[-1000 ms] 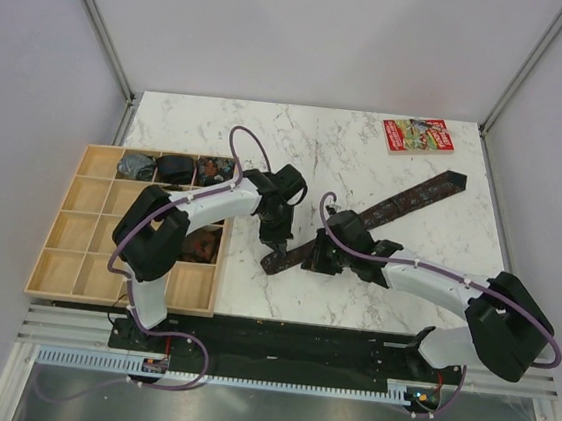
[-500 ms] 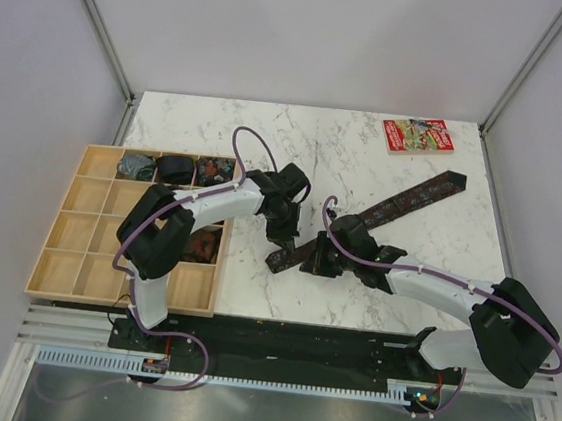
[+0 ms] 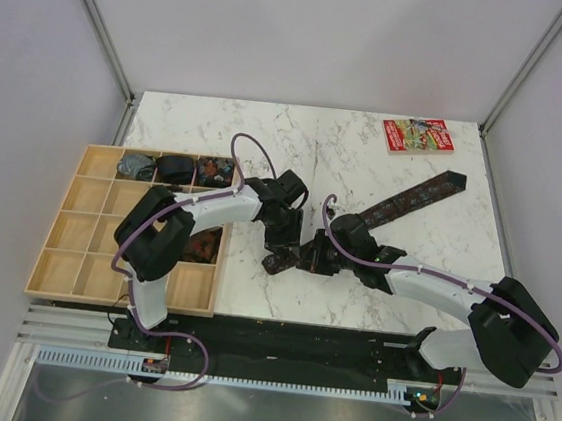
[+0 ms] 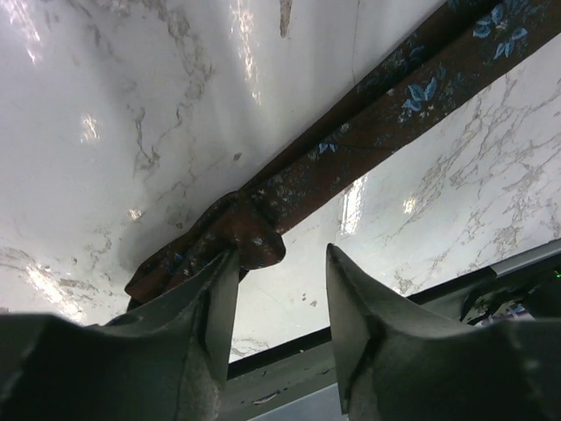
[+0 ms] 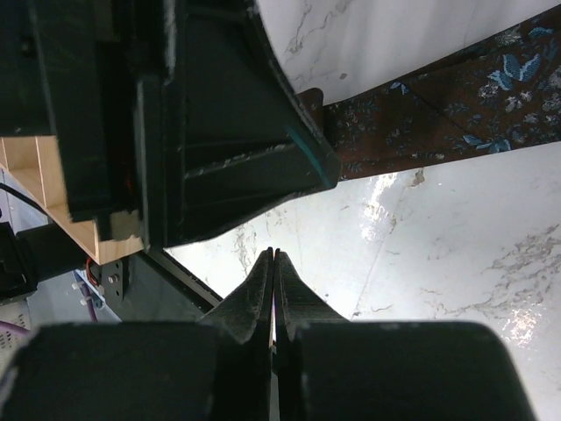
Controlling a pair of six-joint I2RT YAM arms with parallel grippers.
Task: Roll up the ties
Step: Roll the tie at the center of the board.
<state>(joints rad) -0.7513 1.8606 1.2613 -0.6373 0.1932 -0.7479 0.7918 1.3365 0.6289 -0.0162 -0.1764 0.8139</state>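
Marble table [image 3: 269, 129], left fingers [image 4: 221, 316] parted beside tie [image 4: 386, 118] end, right fingers [image 5: 259, 303] pressed together, empty

We count one tie [image 3: 413, 199] stretched out on the table [image 3: 220, 124], right of the wooden tray [image 3: 76, 249]. Inside the tray we count four rolled bundles [image 3: 175, 168]: three in its far row and one nearer, partly hidden. One red booklet [image 3: 416, 136] lies well right of the tray.
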